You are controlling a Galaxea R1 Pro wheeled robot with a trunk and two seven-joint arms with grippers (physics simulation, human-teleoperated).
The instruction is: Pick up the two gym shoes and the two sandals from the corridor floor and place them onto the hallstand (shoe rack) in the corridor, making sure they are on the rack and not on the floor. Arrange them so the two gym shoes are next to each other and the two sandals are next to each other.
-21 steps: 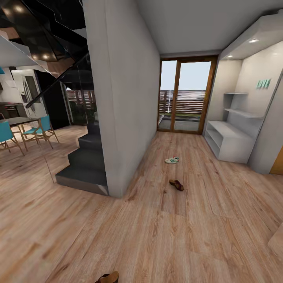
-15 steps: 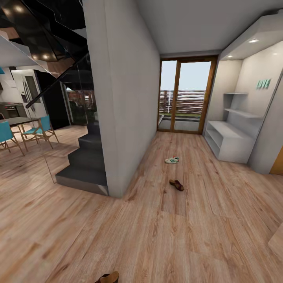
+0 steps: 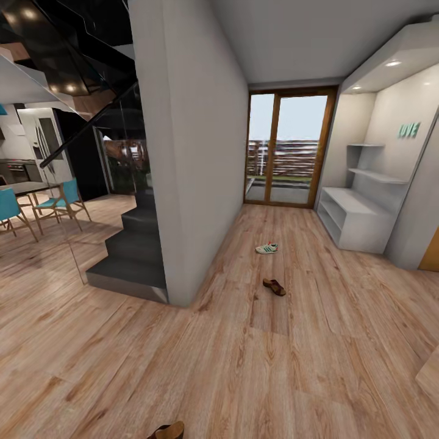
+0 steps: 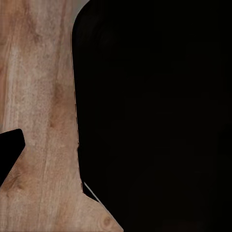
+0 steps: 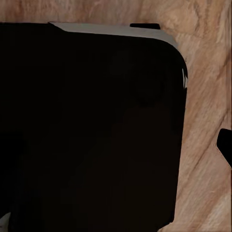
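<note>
Corridor floor (image 3: 256, 366) is stretching wide & open ahead, w/ the grey wall corner (image 3: 183, 183) edging it on one side. Hallstand (image 3: 356, 222) is sitting far off by the other wall, bench top bare. One gym shoe (image 3: 267, 248) is lying mid-corridor, a sandal (image 3: 274, 286) just nearer, another sandal (image 3: 167, 431) poking in at the frame's bottom edge, probably left scattered for pickup. Claws: can't tell if wide or narrow.

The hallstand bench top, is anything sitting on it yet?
Nothing visible: the hallstand bench top looks bare. One gym shoe and one sandal lie on the corridor floor; another sandal lies at the bottom edge. The lower shelves' insides are mostly hidden.
</note>
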